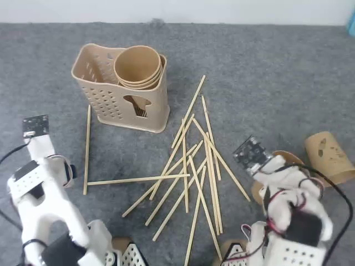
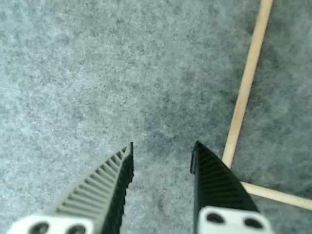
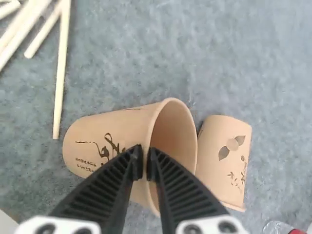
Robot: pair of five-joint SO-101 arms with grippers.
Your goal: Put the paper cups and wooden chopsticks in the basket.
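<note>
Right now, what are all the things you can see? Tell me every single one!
basket: one, beige, upright at the far left of the mat
stacked cups: a few nested, brown, inside the basket
gripped cup: one, brown, on its side at the right
loose cup: one, brown, on its side beside the gripped cup
chopsticks: about a dozen, pale wood, scattered mid-mat
mat: one, grey, under everything
left gripper: open, over bare mat beside a chopstick
right gripper: shut on the gripped cup's rim
</note>
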